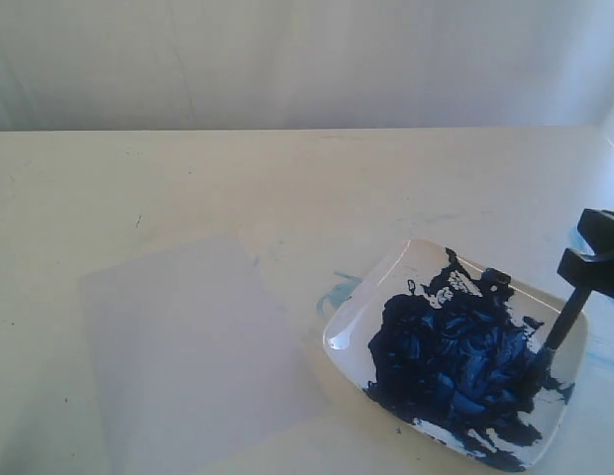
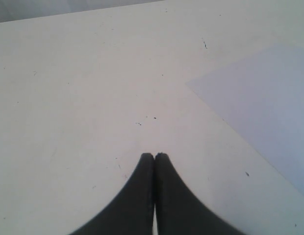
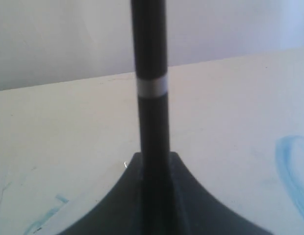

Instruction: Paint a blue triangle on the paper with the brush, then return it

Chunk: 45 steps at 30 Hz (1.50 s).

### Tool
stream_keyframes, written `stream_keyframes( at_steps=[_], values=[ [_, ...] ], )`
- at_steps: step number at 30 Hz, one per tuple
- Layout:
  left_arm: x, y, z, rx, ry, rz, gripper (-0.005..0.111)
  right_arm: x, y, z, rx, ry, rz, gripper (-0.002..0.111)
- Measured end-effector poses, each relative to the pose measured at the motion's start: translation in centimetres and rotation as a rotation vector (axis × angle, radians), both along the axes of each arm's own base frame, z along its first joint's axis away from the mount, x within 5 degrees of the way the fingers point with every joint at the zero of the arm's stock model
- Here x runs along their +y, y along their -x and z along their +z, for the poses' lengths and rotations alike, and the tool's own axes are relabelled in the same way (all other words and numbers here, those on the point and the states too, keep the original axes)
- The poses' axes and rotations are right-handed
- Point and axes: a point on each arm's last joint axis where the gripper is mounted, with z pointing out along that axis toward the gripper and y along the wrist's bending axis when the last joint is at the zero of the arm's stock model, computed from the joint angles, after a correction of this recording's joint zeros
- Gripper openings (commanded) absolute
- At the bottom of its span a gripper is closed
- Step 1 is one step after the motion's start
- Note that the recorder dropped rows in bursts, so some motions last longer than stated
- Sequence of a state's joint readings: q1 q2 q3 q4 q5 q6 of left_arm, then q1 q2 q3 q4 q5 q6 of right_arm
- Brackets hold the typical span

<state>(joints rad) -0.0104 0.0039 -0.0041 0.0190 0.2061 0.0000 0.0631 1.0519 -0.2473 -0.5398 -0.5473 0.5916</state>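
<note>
Pinching the brush (image 1: 562, 332), the right claw (image 1: 589, 269) holds its tip in the dish (image 1: 386, 282) below. The left claw (image 2: 154, 155) is pressed together, with the paper (image 2: 260, 107) near it.

Cream tabletop (image 1: 287, 178) — plain pale wall (image 1: 287, 59) behind it.

Paper (image 1: 188, 346) lies lower left on the table (image 1: 287, 178); dish (image 1: 401, 272) at lower right, brush (image 1: 562, 332) tip in its paint (image 1: 446, 356).
</note>
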Motion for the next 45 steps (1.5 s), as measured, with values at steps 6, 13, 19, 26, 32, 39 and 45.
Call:
stream_keyframes(
  at_steps=[6, 13, 19, 26, 32, 39, 45],
  values=[
    [0.0, 0.0, 0.0, 0.000, 0.000, 0.000, 0.000, 0.5, -0.3, 2.4, -0.199, -0.127, 0.038, 0.000],
    [0.0, 0.0, 0.0, 0.000, 0.000, 0.000, 0.000, 0.6, -0.8, 4.9, -0.355, -0.193, 0.064, 0.000],
    [0.0, 0.0, 0.0, 0.000, 0.000, 0.000, 0.000, 0.6, -0.8, 5.0, -0.356, -0.191, 0.063, 0.000],
    [0.0, 0.0, 0.0, 0.000, 0.000, 0.000, 0.000, 0.6, -0.8, 5.0, -0.355, -0.190, 0.063, 0.000],
    [0.0, 0.0, 0.0, 0.000, 0.000, 0.000, 0.000, 0.6, -0.8, 5.0, -0.352, -0.189, 0.062, 0.000],
    [0.0, 0.0, 0.0, -0.001, -0.037, -0.013, 0.000, 0.6, -0.8, 5.0, -0.349, -0.188, 0.060, 0.000],
    [0.0, 0.0, 0.0, -0.001, -0.040, -0.014, 0.000, 0.6, -0.9, 4.9, -0.346, -0.187, 0.059, 0.000]
  ],
)
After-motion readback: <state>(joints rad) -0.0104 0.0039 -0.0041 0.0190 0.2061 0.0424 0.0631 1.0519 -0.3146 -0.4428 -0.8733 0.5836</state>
